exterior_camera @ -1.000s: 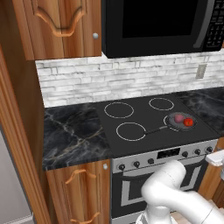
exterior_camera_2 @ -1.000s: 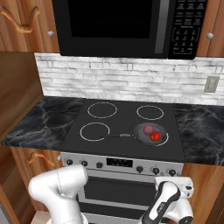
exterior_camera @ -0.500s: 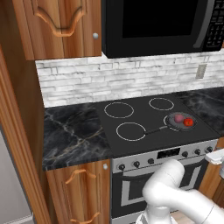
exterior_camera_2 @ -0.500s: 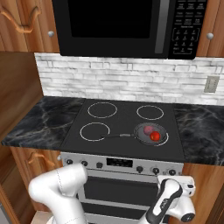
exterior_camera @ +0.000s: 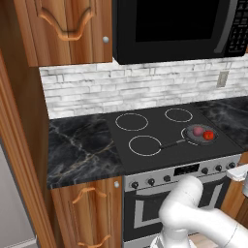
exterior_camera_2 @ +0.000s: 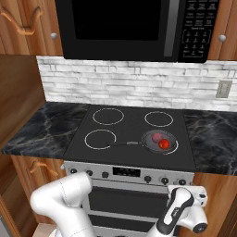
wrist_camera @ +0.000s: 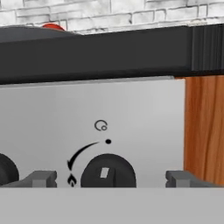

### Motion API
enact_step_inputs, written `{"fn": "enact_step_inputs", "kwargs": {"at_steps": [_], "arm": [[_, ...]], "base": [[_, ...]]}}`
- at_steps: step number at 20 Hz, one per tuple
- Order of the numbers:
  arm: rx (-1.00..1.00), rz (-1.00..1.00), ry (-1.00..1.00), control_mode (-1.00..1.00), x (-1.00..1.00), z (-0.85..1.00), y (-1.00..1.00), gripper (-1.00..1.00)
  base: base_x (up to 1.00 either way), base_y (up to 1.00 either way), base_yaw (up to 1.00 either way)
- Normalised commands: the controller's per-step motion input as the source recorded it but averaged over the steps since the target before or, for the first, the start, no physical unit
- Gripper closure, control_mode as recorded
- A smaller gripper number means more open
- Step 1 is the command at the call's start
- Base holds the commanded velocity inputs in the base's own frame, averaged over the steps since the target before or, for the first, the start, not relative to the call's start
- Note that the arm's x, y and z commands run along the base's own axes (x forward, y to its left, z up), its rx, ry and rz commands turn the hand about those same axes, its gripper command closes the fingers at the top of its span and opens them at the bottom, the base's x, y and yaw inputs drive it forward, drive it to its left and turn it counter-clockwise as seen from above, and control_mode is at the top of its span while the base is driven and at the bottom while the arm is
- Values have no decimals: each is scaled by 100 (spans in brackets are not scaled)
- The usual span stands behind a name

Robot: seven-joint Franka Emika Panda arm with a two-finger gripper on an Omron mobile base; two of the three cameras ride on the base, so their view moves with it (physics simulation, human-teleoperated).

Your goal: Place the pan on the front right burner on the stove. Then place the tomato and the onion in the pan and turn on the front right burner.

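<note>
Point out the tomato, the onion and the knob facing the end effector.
tomato (exterior_camera_2: 163, 144): right base view, middle of the red ball in the pan.
onion (exterior_camera_2: 157, 138): right base view, top of the pinkish ball.
knob (wrist_camera: 108, 171): hand view, face of the black dial.

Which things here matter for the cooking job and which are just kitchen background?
Job: pan on front right burner, tomato, onion, stove, rightmost knob, open end effector.
Background: microwave, cabinets, counter, wall outlet.
</note>
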Motion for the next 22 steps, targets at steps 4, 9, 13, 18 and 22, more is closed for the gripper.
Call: {"fn": "enact_step_inputs", "kwargs": {"at_steps": [4,9,13,18,22], "arm": [[0,0,0,-100,17,-16,7,100],[0,-1,0,-100,5,-5,2,100],[0,-4,0,-100,0,-1,35,100],[-3,-1,0,-100,1,-2,17,100],[-14,4,0,-100,10,0,0,100]], "base": [[0,0,0],[0,0,0],[0,0,0],[0,0,0],[0,0,0]]}}
